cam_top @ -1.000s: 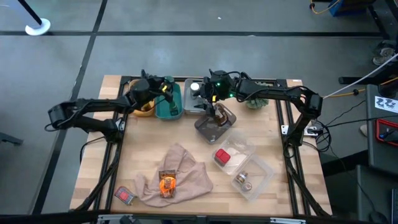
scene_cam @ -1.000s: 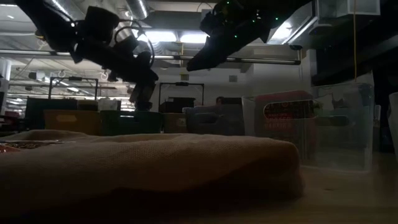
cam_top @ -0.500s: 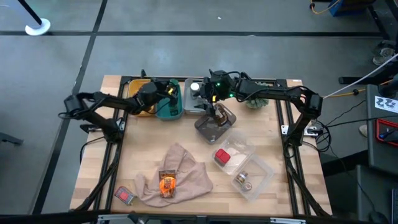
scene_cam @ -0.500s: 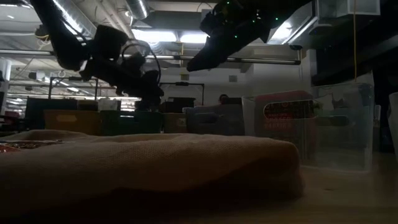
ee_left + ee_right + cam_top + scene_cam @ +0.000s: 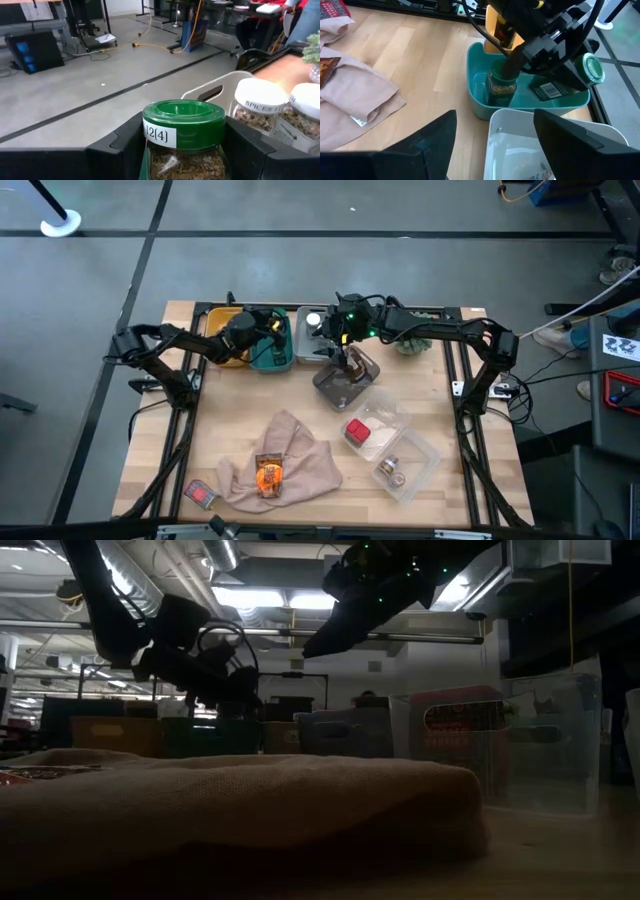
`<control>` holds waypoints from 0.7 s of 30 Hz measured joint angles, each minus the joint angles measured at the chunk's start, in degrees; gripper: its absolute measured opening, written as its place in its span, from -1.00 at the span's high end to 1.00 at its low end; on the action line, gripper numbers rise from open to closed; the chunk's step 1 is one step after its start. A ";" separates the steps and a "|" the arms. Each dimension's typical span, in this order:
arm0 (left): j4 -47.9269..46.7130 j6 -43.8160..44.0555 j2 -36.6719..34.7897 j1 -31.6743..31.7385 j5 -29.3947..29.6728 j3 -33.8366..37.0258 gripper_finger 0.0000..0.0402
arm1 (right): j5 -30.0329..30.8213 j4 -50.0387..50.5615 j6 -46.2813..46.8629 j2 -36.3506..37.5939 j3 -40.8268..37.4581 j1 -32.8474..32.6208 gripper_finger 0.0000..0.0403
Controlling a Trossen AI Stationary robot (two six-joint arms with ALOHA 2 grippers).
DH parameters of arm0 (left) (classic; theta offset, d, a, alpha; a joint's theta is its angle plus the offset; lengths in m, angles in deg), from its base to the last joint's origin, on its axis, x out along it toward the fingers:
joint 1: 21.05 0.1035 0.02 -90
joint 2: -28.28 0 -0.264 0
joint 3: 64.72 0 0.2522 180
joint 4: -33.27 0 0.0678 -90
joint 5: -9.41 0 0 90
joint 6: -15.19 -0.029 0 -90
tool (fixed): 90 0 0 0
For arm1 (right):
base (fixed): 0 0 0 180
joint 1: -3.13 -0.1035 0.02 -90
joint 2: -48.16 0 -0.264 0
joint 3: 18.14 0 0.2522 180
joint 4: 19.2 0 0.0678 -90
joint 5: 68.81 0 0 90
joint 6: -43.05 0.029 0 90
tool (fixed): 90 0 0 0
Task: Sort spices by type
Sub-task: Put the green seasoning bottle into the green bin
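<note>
The left gripper (image 5: 262,340) clasps a green-lidded spice jar (image 5: 182,137) between its two fingers and holds it inside the teal bin (image 5: 272,356) at the far edge of the table (image 5: 240,415). In the right wrist view a second green-lidded jar (image 5: 501,82) stands upright near the bin's inner wall, and the held jar (image 5: 570,80) is tilted beside it, so little free room is left in that bin. An orange bin (image 5: 228,352) sits just beside the teal one toward the left arm's side, and a white bin (image 5: 312,345) just beside it on the other side; white-capped spice jars (image 5: 257,105) stand in the white bin.

The right gripper (image 5: 340,350) hangs with its fingers spread apart and nothing between them, over the gap between the white bin and a clear tub (image 5: 345,378) that holds a dark jar.

The middle of the table is bare wood between the bins and the beige cloth (image 5: 290,455) near the front edge. An orange-brown sachet (image 5: 268,474) lies on the cloth, and a red packet (image 5: 201,494) lies just beside the cloth at the front left corner. Two clear tubs sit to the right of the cloth: one holds a red packet (image 5: 357,430), the other (image 5: 410,465) a silver-capped jar (image 5: 390,470).
</note>
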 joint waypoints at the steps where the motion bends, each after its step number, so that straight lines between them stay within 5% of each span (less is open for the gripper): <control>1: -0.31 0.01 0.00 -0.02 0.00 0.00 -0.01 | 0.00 0.00 0.00 0.00 0.00 0.00 -0.32; 21: -2.92 0.21 -0.07 -0.02 -0.03 -0.04 -0.05 | -0.02 -0.11 -0.02 0.00 0.00 -0.02 -0.32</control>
